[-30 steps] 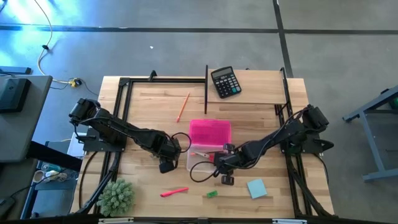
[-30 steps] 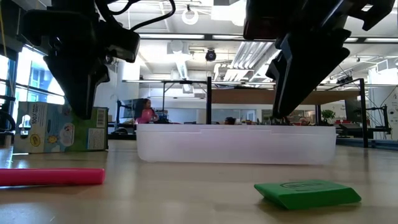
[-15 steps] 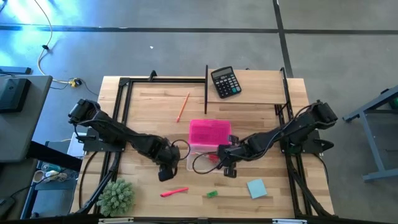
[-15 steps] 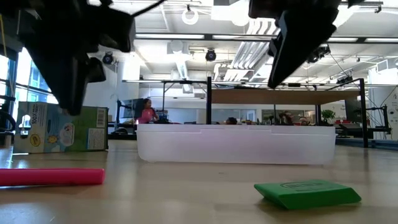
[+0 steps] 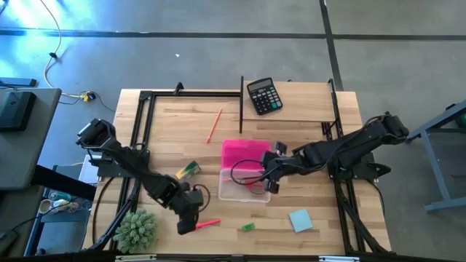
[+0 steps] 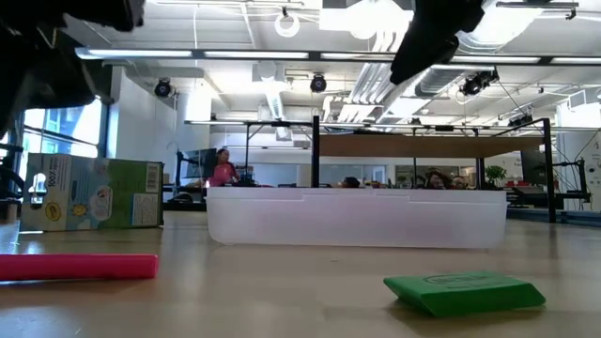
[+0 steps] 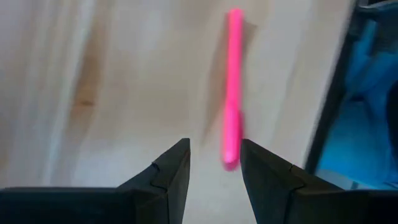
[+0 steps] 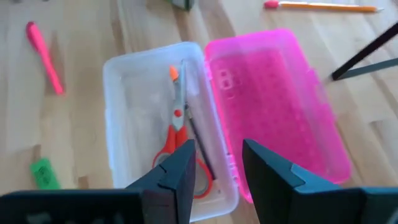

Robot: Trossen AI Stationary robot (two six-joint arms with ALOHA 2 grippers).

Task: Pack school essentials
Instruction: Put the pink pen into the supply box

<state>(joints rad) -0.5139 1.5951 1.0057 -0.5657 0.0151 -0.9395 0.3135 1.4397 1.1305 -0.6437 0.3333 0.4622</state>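
Observation:
A clear box (image 5: 244, 185) with its pink lid (image 5: 245, 154) laid open lies mid-table. Red-handled scissors (image 8: 179, 134) and a thin dark pencil (image 8: 200, 142) lie inside it. My right gripper (image 8: 217, 168) hangs open above the box's right side (image 5: 268, 182). Near the front edge lies a pink marker (image 5: 206, 223), flat on the wood. My left gripper (image 7: 214, 171) is open just above the marker's near end (image 7: 230, 158), at its left (image 5: 188, 220). A crayon box (image 5: 187, 170), an orange pencil (image 5: 214, 125), a green piece (image 5: 248, 227) and a blue notepad (image 5: 300, 220) lie loose.
A black calculator (image 5: 263, 95) sits at the far edge. A spiky green plant ball (image 5: 136, 230) stands at the near left corner. Black frame rails (image 5: 241, 102) run along the table's far and side edges. In the low view the box wall (image 6: 357, 218) stands behind the marker (image 6: 75, 267) and the green piece (image 6: 465, 289).
My left gripper has swung from beside the crayon box toward the table's near edge, ending over the pink marker and uncovering the crayon box. My right gripper has risen from the box's near end and drawn back toward the far right. Neither has taken hold of anything.

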